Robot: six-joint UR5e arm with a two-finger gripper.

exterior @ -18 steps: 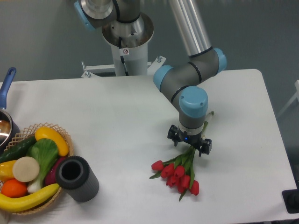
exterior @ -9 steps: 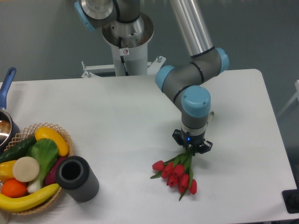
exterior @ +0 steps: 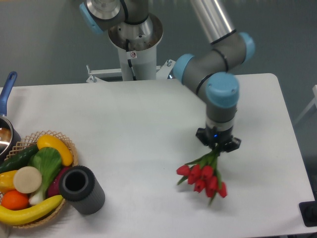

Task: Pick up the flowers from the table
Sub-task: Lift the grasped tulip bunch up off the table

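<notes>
Flowers [exterior: 203, 176]: small tied bunch of red tulip buds, green stems and leaves. Stems gathered at the top, clamped in the gripper [exterior: 218, 147]; buds hang down and fan out over the right part of the worktop [exterior: 129, 129], a white flat top with rounded corners.

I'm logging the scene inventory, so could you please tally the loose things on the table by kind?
Flowers bunch, held by the gripper: 1
Produce basket: 1
Black cylinder: 1
Blue-handled pot: 1
Total: 4
</notes>
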